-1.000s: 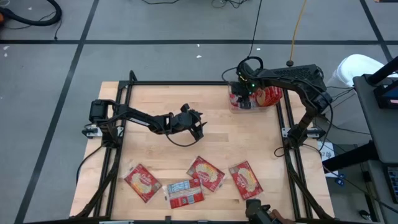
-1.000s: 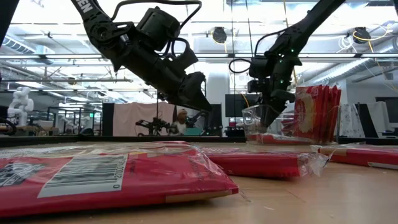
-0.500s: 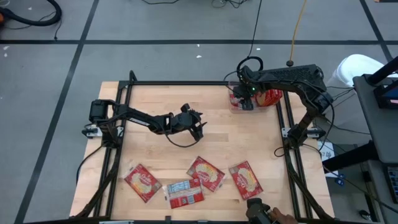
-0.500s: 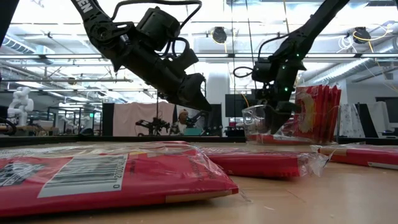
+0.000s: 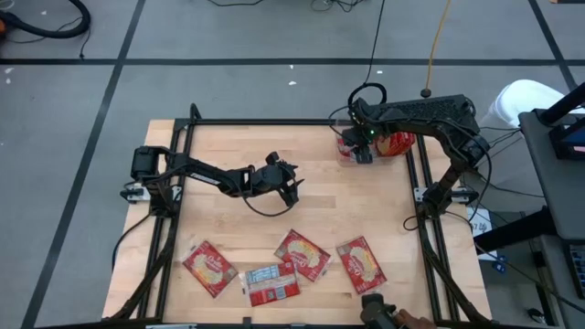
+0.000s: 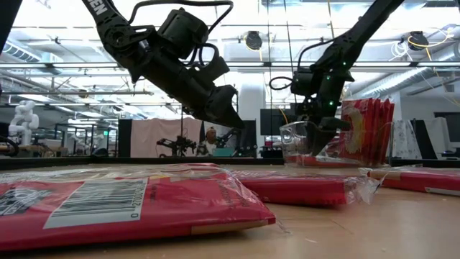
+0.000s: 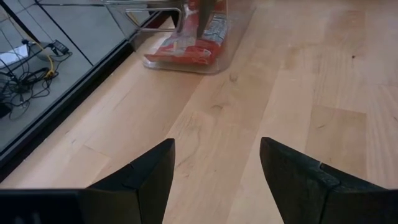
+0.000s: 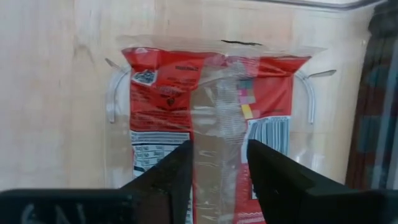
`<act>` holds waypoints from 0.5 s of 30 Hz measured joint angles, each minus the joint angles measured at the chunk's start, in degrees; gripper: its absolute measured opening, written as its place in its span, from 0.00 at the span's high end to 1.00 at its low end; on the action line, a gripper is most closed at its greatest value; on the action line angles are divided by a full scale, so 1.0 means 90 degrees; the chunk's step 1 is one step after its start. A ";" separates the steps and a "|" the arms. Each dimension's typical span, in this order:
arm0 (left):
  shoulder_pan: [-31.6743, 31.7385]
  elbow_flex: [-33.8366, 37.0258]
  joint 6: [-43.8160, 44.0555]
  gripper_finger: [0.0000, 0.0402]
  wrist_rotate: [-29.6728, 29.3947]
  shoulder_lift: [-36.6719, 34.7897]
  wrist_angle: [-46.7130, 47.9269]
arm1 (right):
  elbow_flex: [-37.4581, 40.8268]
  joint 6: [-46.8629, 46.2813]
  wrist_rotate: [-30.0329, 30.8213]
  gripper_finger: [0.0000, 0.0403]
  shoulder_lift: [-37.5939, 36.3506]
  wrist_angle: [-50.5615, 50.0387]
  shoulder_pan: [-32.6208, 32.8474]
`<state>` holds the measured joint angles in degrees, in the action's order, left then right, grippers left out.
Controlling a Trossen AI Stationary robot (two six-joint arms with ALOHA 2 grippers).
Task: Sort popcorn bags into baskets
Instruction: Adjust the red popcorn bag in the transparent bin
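Popcorn bags fill the clear basket (image 5: 367,144) at the far right corner of the wooden table (image 5: 274,146). One bag lies flat on the basket's floor (image 8: 214,118), with its label and barcode side up. More red bags stand on edge (image 6: 366,129) at the basket's right end, packed side by side. From the low view you can see right through the basket's walls.

The right gripper (image 5: 363,146) reaches down inside the basket, just above the flat bag. Its two fingers (image 8: 273,171) are a little apart, and nothing is pinched between them.

The left gripper (image 5: 294,183) hangs over the middle of the table, up off the wood. Its fingers (image 7: 146,177) are spread wide and hold nothing.

Four more bags lie flat along the near edge of the table. One is at the left (image 5: 209,268), with a round yellow picture on it. Next comes one showing a white label (image 5: 271,282), then one touching it (image 5: 303,255), then one by itself farther right (image 5: 361,262).

Black metal rails (image 5: 260,122) frame the table. The floor (image 5: 228,37) around it is grey with dark lines. Behind the table is a big room with bright ceiling lights (image 6: 237,11).
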<state>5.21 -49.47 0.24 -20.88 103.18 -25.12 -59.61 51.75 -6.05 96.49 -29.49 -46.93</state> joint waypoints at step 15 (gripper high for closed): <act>0.0000 0.0001 -0.0008 0.40 0.0000 0.0000 0.0000 | 0.0005 0.0002 -0.0007 0.78 0.0005 0.0012 0.0018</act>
<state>5.21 -49.45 0.16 -20.88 103.18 -25.12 -59.57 51.77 -6.11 96.53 -29.39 -46.76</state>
